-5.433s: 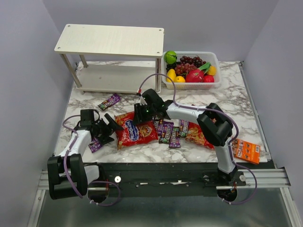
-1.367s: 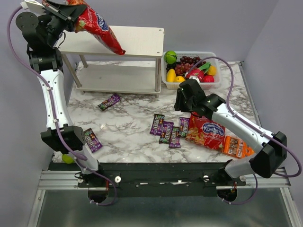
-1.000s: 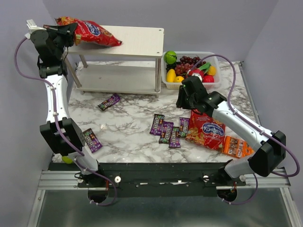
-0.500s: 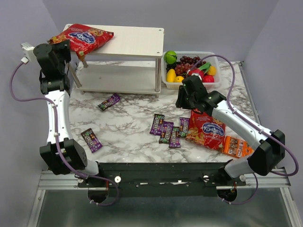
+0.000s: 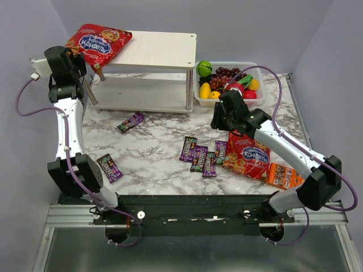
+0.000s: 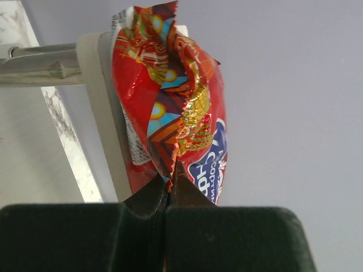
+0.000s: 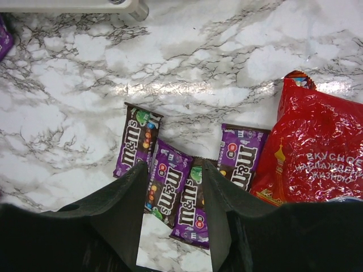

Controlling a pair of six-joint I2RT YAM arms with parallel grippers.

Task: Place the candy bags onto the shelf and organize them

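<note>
One red candy bag [image 5: 100, 42] lies on the top board of the white shelf [image 5: 159, 48], hanging over its front left corner. My left gripper [image 5: 84, 58] is shut on that bag's crimped edge [image 6: 170, 164], beside the shelf board's edge [image 6: 93, 85]. The second red bag [image 5: 249, 153] lies on the marble at the right. My right gripper [image 5: 220, 122] hovers open over a cluster of purple candy packets [image 7: 167, 184], its fingers [image 7: 122, 209] apart and nothing between them. Two more packets [image 5: 131, 120] [image 5: 109, 167] lie apart at the left.
A white basket of fruit [image 5: 256, 72] stands at the back right, beside the shelf. An orange packet [image 5: 286, 177] lies near the table's front right edge. The shelf's lower board [image 5: 142, 93] carries nothing. Grey walls close in both sides.
My left gripper has gone up and left, lifting the red bag from the marble onto the shelf's top left corner. The right arm has risen and moved right.
</note>
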